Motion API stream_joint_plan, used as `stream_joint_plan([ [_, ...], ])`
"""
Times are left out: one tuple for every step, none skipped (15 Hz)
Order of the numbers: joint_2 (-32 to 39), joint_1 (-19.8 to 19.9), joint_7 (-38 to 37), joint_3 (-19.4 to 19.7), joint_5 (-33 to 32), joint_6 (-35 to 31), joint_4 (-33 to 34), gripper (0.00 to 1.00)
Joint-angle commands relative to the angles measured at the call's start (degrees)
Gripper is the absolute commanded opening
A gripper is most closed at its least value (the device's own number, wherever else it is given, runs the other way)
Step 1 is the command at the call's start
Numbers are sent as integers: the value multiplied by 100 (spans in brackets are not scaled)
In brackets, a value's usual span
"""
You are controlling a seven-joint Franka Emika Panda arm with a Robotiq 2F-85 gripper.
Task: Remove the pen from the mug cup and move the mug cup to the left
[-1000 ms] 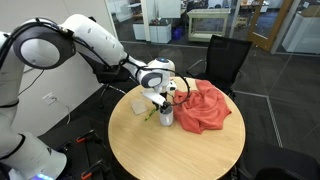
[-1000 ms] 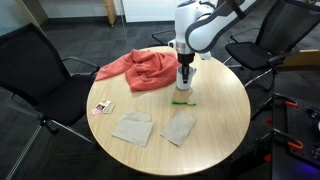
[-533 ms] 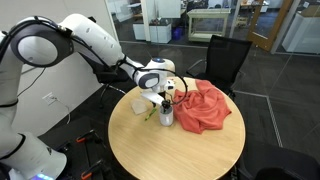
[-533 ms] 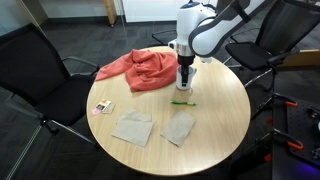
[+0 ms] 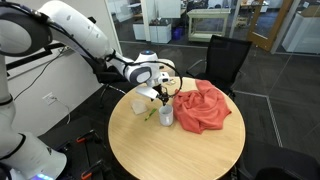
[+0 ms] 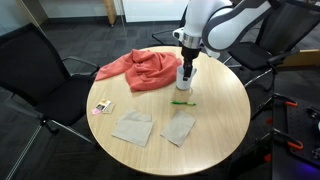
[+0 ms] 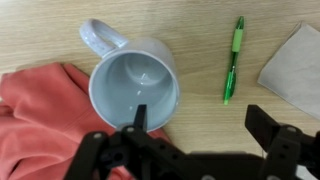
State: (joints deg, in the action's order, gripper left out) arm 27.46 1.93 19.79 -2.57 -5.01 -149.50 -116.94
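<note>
The pale mug cup (image 7: 135, 85) stands upright and empty on the wooden table, its handle toward the top left in the wrist view. The green pen (image 7: 233, 60) lies flat on the table beside it, outside the mug. My gripper (image 7: 203, 125) is open, with the mug's rim and bare table between its fingers. One finger (image 7: 140, 118) hangs over the mug's rim. In both exterior views the gripper (image 5: 163, 96) (image 6: 187, 66) hovers just above the mug (image 5: 166, 116) (image 6: 186, 82). The pen (image 6: 182, 102) rests in front of the mug.
A crumpled red cloth (image 6: 140, 68) (image 7: 40, 120) lies right against the mug. Two pale napkins (image 6: 133, 128) (image 6: 179, 127) and small cards (image 6: 101, 107) lie on the round table (image 6: 220, 125). Black chairs (image 6: 35, 70) ring the table.
The gripper has opened wide and let go of the mug, and the arm has lifted a little above it. Mug and pen have stayed put.
</note>
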Motion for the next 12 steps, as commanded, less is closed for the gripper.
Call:
stream_joint_plan([
  [-870, -114, -319, 76, -236, -362, -829, 100],
  [-1045, -145, -392, 94, -292, -414, -964, 100],
  [-1209, -169, -443, 96, -326, -441, -1077, 100],
  [-1361, -190, -496, 110, -375, -515, -1196, 100],
  [-1501, -209, -530, 106, -404, -509, -1277, 100],
  [-1598, -225, -567, 117, -436, -541, -1341, 100],
  [-1694, -244, -651, 130, -488, -526, -1395, 100],
  [-1765, -241, -688, 132, -534, -508, -1432, 100],
  [-1839, -242, -745, 135, -564, -450, -1459, 100],
  [-1540, -168, -479, 47, -366, -349, -1174, 100],
  [-1580, -171, -485, 48, -367, -347, -1194, 100],
  [-1574, -170, -485, 48, -367, -347, -1193, 100],
])
